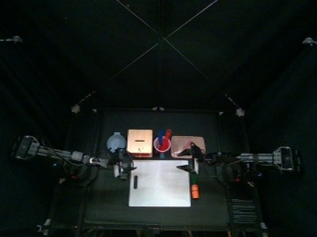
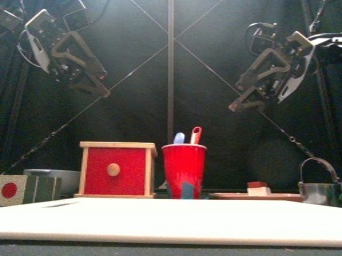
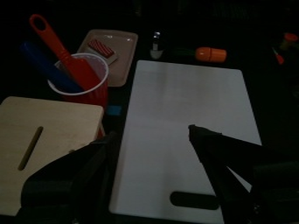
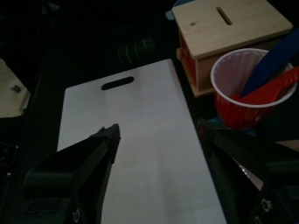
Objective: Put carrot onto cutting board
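Observation:
The white cutting board (image 1: 161,182) lies flat at the table's front middle, with its handle slot toward the left arm. It takes up the middle of the left wrist view (image 3: 187,131) and the right wrist view (image 4: 140,149). The small orange carrot (image 1: 195,191) lies on the table just off the board's right edge. It shows past the board's far edge in the left wrist view (image 3: 209,53). My left gripper (image 3: 152,171) is open and empty above the board's left end (image 1: 120,167). My right gripper (image 4: 163,171) is open and empty above the board's right end (image 1: 198,167).
Behind the board stand an orange-tan wooden box (image 1: 140,143), a red cup (image 1: 162,145) holding red and blue utensils, and a pinkish-tan tray (image 1: 187,144). In the front view a small metal pot (image 2: 318,190) stands at the right and a grey bowl (image 2: 11,188) at the left.

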Available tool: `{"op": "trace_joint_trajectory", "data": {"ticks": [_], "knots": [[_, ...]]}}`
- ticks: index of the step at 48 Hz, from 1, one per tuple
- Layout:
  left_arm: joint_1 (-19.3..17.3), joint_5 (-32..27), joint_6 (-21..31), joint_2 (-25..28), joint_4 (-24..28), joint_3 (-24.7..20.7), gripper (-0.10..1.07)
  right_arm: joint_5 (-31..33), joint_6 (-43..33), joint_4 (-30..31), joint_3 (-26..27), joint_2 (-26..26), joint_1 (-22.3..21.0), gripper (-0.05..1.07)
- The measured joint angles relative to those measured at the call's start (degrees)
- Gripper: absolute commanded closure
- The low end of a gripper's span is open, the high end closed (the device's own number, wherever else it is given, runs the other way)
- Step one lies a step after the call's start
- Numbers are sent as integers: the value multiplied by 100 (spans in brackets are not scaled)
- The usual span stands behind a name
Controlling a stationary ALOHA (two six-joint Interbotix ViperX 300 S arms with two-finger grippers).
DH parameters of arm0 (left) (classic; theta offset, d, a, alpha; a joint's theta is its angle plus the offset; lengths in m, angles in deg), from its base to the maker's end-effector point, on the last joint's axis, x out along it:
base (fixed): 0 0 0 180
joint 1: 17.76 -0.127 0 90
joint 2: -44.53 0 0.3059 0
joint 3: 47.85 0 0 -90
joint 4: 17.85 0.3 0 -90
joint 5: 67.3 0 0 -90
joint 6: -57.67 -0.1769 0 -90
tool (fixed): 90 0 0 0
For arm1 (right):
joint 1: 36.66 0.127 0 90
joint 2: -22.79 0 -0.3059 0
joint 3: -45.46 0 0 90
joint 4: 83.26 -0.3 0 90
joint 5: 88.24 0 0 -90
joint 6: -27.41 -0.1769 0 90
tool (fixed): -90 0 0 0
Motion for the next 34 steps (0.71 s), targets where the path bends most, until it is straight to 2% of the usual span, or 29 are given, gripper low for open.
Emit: {"op": "trace_joint_trajectory", "data": {"ticks": [14,21,27,34], "knots": [[0,0,-18,0,-18,-9,-1,9,-9,-88,0,9,26,3],[-9,0,-18,0,-26,-9,-1,141,-114,-396,0,0,62,2],[-18,0,-18,0,-70,-9,-1,1046,-79,-1626,70,97,211,2],[-9,-9,-26,0,-79,-9,-1,2927,-79,-2927,360,308,527,2]]}}
